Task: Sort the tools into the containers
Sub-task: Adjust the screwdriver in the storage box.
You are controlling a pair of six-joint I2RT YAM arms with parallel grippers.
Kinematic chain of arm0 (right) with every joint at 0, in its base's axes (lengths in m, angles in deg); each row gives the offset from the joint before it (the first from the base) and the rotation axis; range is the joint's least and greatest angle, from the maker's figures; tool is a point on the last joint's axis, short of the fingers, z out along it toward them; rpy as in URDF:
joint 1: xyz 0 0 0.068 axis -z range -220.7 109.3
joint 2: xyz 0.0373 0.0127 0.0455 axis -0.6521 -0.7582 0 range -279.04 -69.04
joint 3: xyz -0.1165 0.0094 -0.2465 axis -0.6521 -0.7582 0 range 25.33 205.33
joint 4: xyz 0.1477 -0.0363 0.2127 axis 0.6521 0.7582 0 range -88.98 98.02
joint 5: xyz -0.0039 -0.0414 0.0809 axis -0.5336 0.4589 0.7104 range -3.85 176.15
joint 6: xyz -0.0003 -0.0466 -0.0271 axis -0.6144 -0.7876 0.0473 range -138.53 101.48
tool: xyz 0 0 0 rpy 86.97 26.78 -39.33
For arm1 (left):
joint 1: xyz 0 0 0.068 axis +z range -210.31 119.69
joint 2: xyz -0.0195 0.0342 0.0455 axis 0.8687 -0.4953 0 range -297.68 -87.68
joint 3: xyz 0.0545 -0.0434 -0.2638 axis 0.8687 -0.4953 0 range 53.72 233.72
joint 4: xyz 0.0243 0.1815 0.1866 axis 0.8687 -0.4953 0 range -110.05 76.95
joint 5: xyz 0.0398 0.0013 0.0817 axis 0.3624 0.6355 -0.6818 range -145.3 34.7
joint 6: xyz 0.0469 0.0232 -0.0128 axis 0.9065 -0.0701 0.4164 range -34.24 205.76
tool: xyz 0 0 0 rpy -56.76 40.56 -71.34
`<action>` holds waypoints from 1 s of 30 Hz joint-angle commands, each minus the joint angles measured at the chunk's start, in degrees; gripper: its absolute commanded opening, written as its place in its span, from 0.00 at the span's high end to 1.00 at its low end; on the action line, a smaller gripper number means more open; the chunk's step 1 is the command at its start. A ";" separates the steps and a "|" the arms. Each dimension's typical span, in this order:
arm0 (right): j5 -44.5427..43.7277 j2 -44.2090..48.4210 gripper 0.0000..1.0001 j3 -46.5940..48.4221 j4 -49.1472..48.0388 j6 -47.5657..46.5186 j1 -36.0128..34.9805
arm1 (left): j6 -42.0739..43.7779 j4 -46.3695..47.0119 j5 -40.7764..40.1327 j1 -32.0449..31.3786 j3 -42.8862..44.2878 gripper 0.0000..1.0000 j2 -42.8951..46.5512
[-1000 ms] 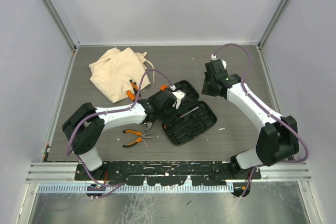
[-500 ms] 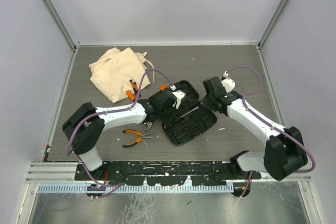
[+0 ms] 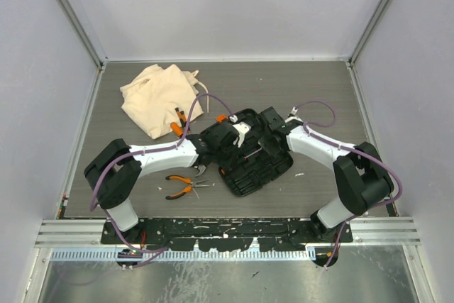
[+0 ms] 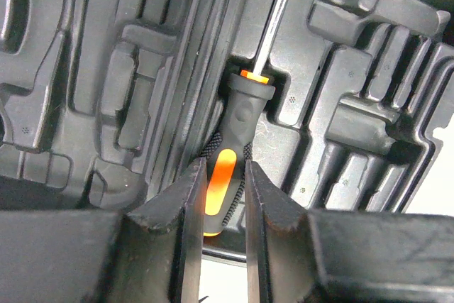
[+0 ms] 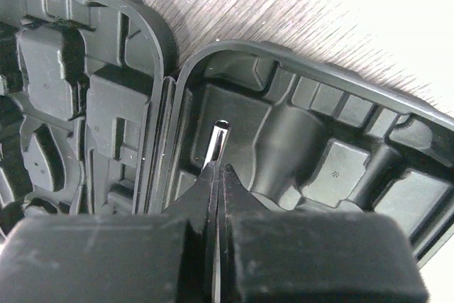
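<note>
The black tool case (image 3: 264,169) lies open at the table's middle. An orange-and-black screwdriver (image 4: 245,108) lies in its tray (image 4: 340,104), its steel shaft (image 3: 255,150) pointing right. My left gripper (image 4: 225,168) is shut on the screwdriver's handle, low in the case (image 3: 234,136). My right gripper (image 5: 219,168) is shut and empty, its closed tips right over the shaft's tip (image 5: 219,136), inside the case half (image 5: 333,168). Orange-handled pliers (image 3: 186,185) lie on the table left of the case. A second pair (image 3: 177,124) lies at the beige cloth bag's (image 3: 157,96) edge. A hammer's claw shows from under my left arm.
The bag lies crumpled at the back left. The left arm's purple cable (image 3: 206,101) loops above the case. Metal rails (image 3: 227,228) run along the near edge and grey walls close in the table's sides.
My right arm has swung in from the back right and come down onto the right side of the case, over the shaft tip. The left arm and the screwdriver have not moved.
</note>
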 commanded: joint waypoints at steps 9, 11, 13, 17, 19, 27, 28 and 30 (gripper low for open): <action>-2.13 -0.07 1.00 3.12 -0.57 4.61 -0.02 | 0.65 -8.20 0.52 -0.78 -2.04 0.82 -2.19; -1.77 -0.96 1.00 3.46 -0.58 4.86 0.03 | 0.70 -8.24 0.55 -0.87 -2.00 0.83 -2.20; -2.40 -1.62 1.00 3.94 -0.54 4.61 0.06 | 0.72 -8.31 0.51 -0.87 -2.01 0.83 -2.15; -2.82 -3.04 1.00 4.60 -0.14 3.90 1.07 | 0.67 -8.41 0.41 -0.99 -2.02 0.83 -1.95; -2.68 -3.75 1.00 4.47 0.07 3.84 1.71 | 0.77 -8.48 0.42 -0.91 -2.00 0.83 -1.96; -0.35 -5.73 1.00 5.42 2.27 2.07 3.56 | 0.78 -8.77 0.54 -1.09 -1.91 0.83 -1.96; -0.38 -5.57 1.00 5.78 2.45 1.51 3.58 | 0.80 -8.77 0.53 -1.12 -1.87 0.83 -2.01; -0.94 -4.86 1.00 7.30 3.35 0.80 3.58 | 0.81 -8.90 0.50 -1.15 -1.66 0.83 -2.26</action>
